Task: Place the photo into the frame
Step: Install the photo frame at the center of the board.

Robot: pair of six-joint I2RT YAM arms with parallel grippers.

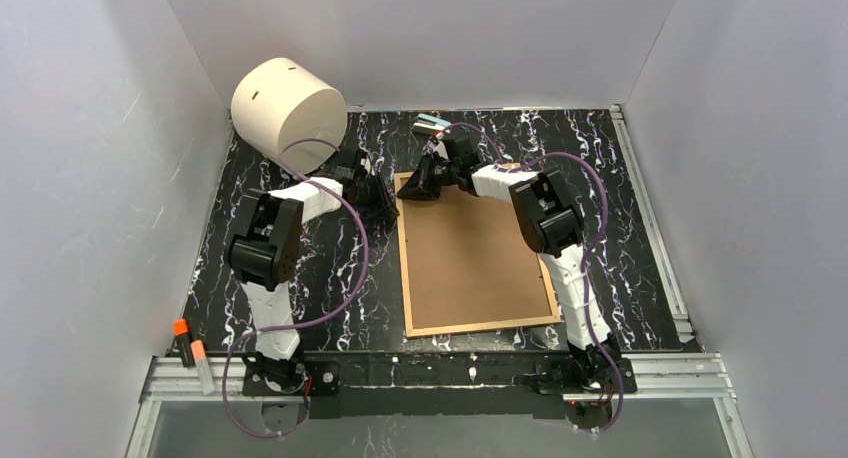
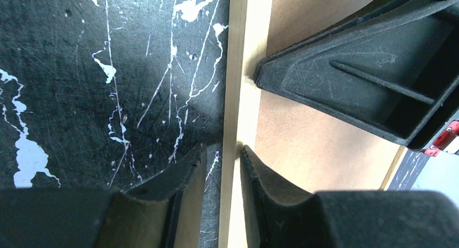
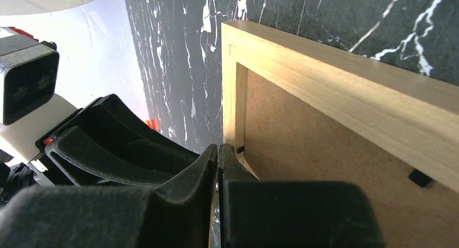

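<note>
Two grippers meet at the far left corner of the large light-wood picture frame (image 1: 480, 326), which lies face down, brown fibreboard back up, on the black white-veined marble table (image 1: 640, 278). The left gripper (image 2: 224, 149) stands closed astride the wooden edge, clamping it. The right gripper (image 3: 218, 150) has its fingers pressed together just inside that corner.

By my judgement the back must be freed first (no photo goes in before that). The left should stay closed on the rail to pin it, while the right eases each small black tab (image 3: 419, 177) aside without levering the back.

Whether the right fingers nip anything is hidden. The cat photo I cannot find; a small greyish thing (image 1: 432, 125) beyond the frame is too tiny to name.
</note>
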